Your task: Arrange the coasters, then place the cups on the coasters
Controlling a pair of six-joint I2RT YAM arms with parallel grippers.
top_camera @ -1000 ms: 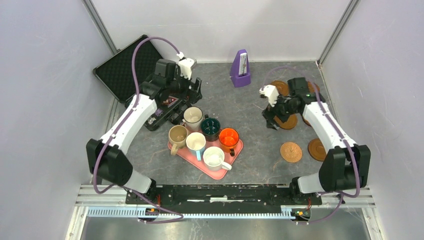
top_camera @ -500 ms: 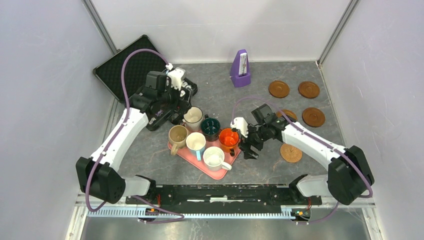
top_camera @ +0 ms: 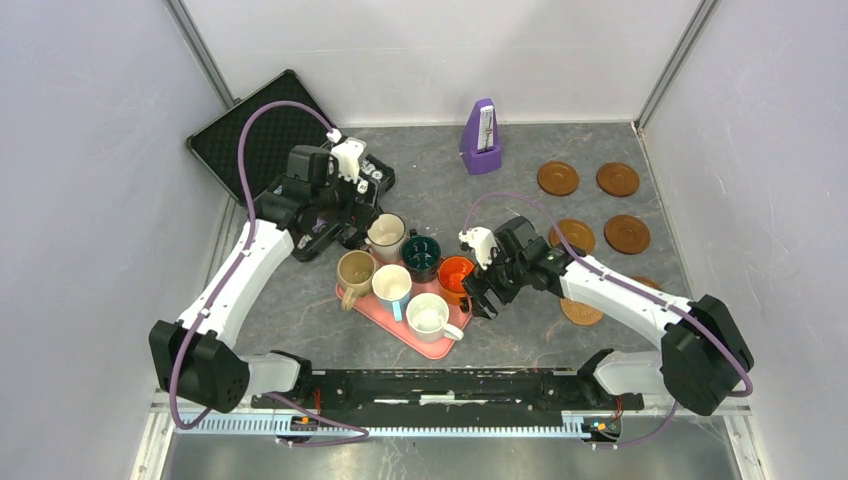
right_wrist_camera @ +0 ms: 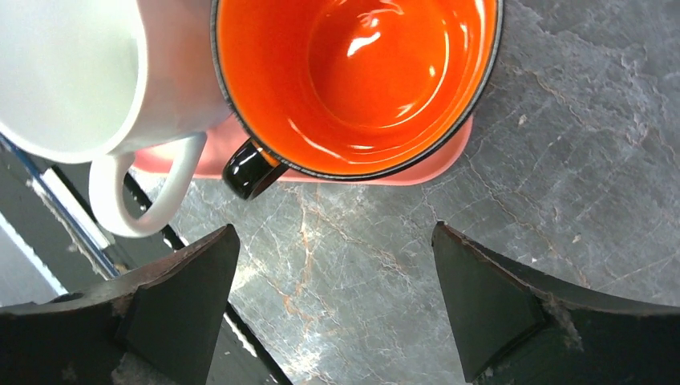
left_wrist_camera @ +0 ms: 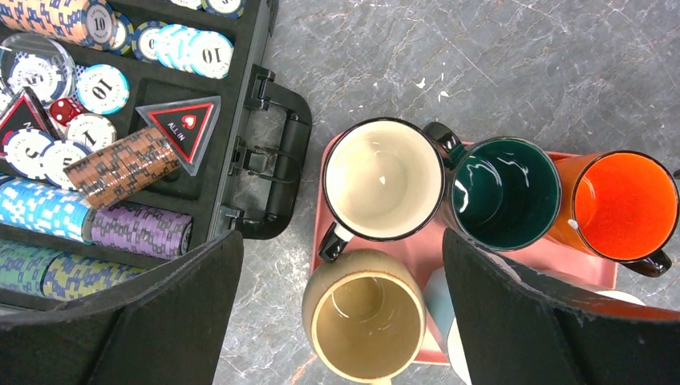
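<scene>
In the left wrist view, several striped poker chips (left_wrist_camera: 210,54) in the open black case (left_wrist_camera: 277,160) carry the number 10. A black triangular marker (left_wrist_camera: 186,126) with a red border lies among them. It reads ALL IN beneath a small heart.

Even light, faint shadows (glare inside orange mug (right_wrist_camera: 365,44))

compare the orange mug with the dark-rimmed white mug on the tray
The orange mug is orange inside, at the pink tray's right corner; the dark-rimmed white mug is cream inside, at the far corner by the chip case. Both are upright, empty, with dark rims and handles.
</scene>
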